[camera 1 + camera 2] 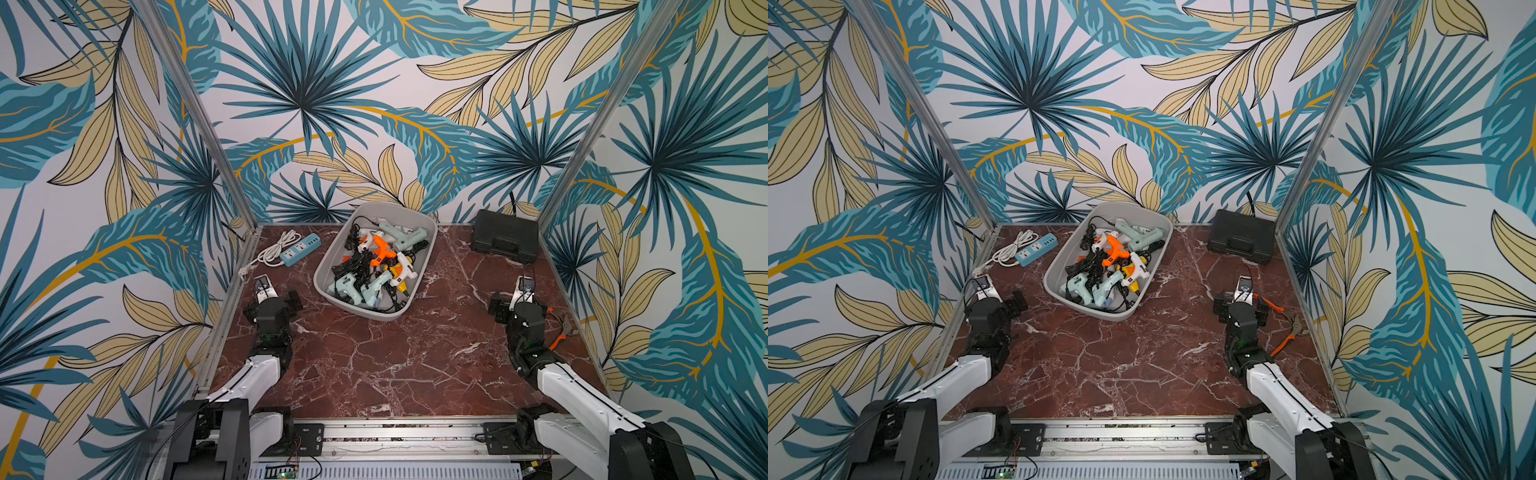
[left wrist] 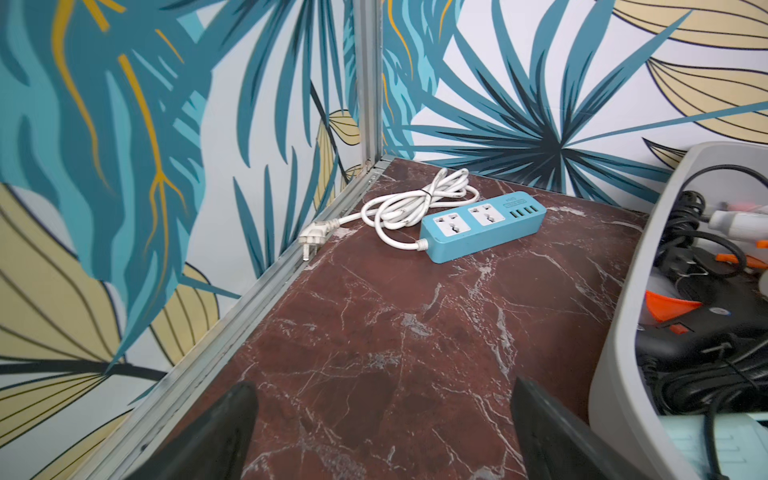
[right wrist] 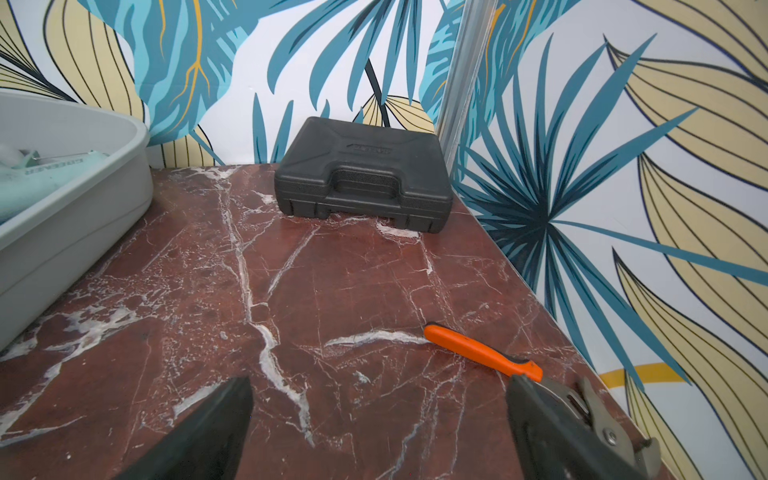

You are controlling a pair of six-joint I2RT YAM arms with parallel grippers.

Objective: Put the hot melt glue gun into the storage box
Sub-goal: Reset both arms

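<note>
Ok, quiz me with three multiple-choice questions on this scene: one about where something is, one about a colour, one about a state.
1. Where do the glue guns lie? A on the tabletop; B in the storage box; C atop the black case.
2. What colour is the power strip? A blue; B red; C yellow.
3. How do the left pincer and right pincer stand? A both open and empty; B both shut on guns; C left shut, right open.
Answers: B, the guns fill the grey tub; A, its body is blue; A, each wrist view shows jaws wide apart with nothing between.
</note>
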